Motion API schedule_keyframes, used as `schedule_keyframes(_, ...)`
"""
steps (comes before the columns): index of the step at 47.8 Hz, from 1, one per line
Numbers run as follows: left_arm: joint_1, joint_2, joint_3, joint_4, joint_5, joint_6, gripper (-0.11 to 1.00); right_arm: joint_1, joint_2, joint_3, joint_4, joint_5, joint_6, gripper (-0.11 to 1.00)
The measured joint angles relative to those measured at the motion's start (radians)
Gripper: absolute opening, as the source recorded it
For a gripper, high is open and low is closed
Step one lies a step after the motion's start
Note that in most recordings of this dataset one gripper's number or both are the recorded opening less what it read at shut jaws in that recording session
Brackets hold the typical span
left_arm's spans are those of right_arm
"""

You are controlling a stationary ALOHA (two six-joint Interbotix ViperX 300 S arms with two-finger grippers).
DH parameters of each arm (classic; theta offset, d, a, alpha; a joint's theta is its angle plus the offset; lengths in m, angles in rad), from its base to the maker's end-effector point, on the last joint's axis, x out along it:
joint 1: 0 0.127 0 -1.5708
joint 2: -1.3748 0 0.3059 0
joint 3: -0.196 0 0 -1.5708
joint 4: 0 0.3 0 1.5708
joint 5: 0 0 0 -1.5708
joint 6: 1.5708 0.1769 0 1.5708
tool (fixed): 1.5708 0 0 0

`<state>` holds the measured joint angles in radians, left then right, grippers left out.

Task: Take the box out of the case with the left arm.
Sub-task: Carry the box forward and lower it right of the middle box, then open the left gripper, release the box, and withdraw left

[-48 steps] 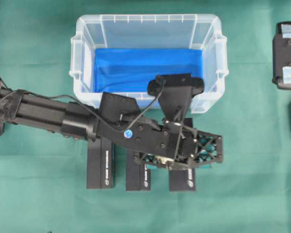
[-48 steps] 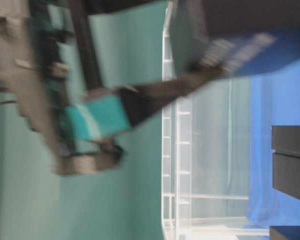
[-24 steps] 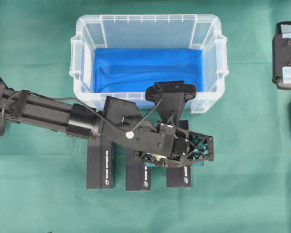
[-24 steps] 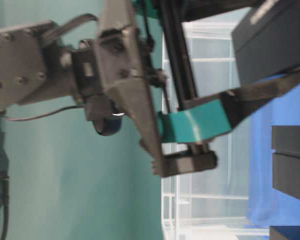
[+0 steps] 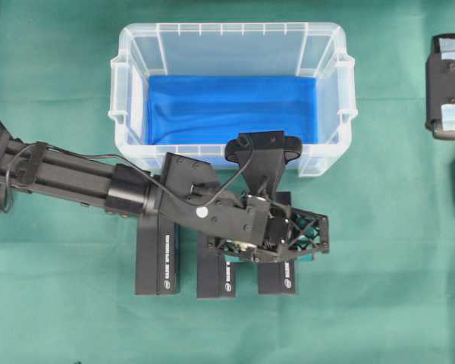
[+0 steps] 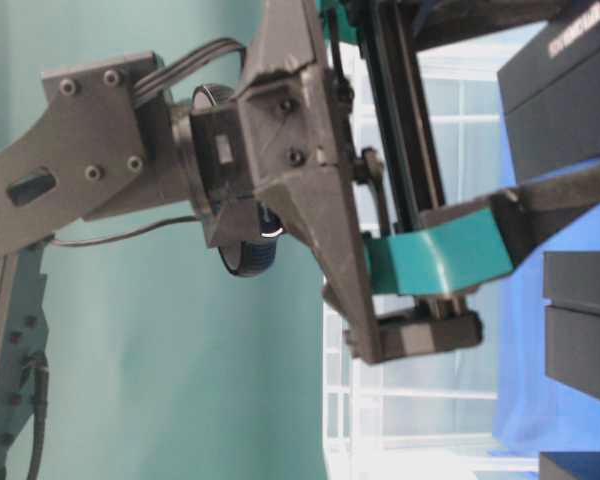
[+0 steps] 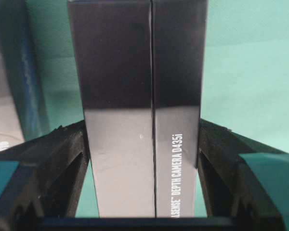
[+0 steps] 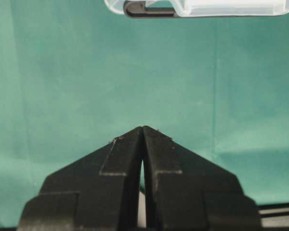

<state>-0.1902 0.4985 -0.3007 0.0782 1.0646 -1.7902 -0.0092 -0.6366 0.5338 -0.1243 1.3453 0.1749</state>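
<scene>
Green cloth, two other black boxes.

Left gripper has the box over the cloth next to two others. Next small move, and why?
Probably lower it a little further, then open. The left gripper clamps the box outside the case, in line with two boxes on the cloth; contact with the cloth isn't visible.

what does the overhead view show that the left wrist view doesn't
Only the overhead view shows the clear case with its blue lining and no box inside, two more black boxes lying on the green cloth, and the parked right gripper. Only the left wrist view shows the jaws pressed against both sides of the held box and its "DEPTH CAMERA D435i" print. Both show the left gripper and the cloth.
</scene>
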Motion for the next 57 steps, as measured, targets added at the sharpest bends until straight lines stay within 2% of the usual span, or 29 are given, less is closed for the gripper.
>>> schedule_keyframes(28,0.000,0.000,0.006,-0.002,-0.002,0.006,0.60,0.000,0.000,0.000,0.000,-0.002,0.000,0.03)
schedule_keyframes(34,0.000,0.000,0.006,-0.012,0.000,0.009,0.87,0.000,0.000,0.000,0.000,0.000,-0.002,0.03)
schedule_keyframes(36,-0.002,0.000,0.006,-0.012,0.000,0.011,0.93,0.000,0.000,0.000,0.000,0.000,0.000,0.03)
schedule_keyframes(57,-0.003,-0.002,0.006,-0.014,0.000,0.008,0.93,0.000,0.000,0.000,-0.002,0.000,-0.002,0.03)
